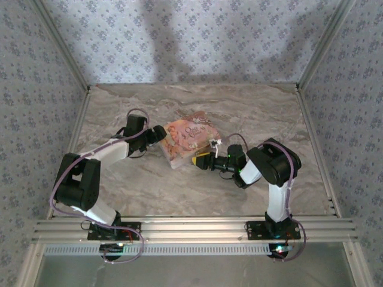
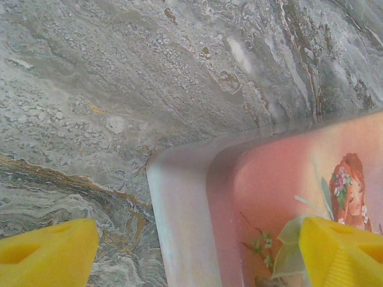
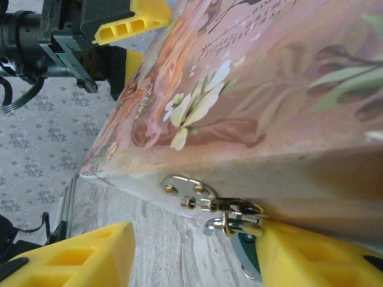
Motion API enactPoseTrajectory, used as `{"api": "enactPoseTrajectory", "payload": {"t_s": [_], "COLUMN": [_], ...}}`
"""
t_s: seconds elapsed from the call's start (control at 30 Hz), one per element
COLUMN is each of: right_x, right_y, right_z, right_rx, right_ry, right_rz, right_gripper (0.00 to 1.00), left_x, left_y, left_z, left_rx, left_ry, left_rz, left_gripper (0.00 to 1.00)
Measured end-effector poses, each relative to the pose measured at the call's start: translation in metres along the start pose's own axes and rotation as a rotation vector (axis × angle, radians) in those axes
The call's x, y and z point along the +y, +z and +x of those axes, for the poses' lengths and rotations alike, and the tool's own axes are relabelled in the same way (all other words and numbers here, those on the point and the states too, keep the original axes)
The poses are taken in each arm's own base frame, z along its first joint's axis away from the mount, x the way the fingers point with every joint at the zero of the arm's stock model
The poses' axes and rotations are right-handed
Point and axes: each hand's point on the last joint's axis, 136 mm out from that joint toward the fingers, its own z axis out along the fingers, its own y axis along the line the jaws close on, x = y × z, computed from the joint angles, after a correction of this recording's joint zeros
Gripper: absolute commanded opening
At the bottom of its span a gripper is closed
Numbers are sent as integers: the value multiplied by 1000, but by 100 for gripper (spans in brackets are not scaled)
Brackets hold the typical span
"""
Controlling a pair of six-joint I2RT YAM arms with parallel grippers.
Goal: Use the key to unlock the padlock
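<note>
The pink pictured box (image 1: pixel 188 143) lies mid-table. On its side wall a silver hasp (image 3: pixel 187 188) carries the padlock (image 3: pixel 247 256). The padlock's shackle runs through the hasp loop, and its small dark blue-green body hangs half hidden behind my right finger. My right gripper (image 3: pixel 191 260) is open at that wall, with one yellow finger (image 3: pixel 72 257) well clear and the other finger (image 3: pixel 317 257) against the padlock. My left gripper (image 2: pixel 191 254) is open astride the box's rounded left corner (image 2: pixel 179 209), one finger (image 2: pixel 341 251) over the lid. I cannot make out the key.
A small white item (image 1: pixel 215 142) sits by the box's right corner, just above my right gripper (image 1: pixel 203 160). Patterned walls close in the marble table (image 1: pixel 149 191) on three sides. The left gripper's black body (image 3: pixel 54 42) stands just left of the box.
</note>
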Motion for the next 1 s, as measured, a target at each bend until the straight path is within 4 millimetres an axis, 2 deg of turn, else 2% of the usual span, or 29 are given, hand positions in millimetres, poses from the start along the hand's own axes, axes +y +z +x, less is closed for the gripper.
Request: {"api": "enactPoseTrajectory", "payload": {"t_s": [0.33,1.0], "right_x": [-1,1], "right_y": [-2,-6], "right_z": [3,8], "right_rx": [4,14], "right_ry": [5,10], "right_rz": [5,7], "right_gripper": [46,38], "left_x": [-1,-2], "left_y": [0,0], "left_z": [1,3], "left_rx": [1,4], "left_ry": [4,7], "left_rz": [0,2], "left_gripper": [86,86]}}
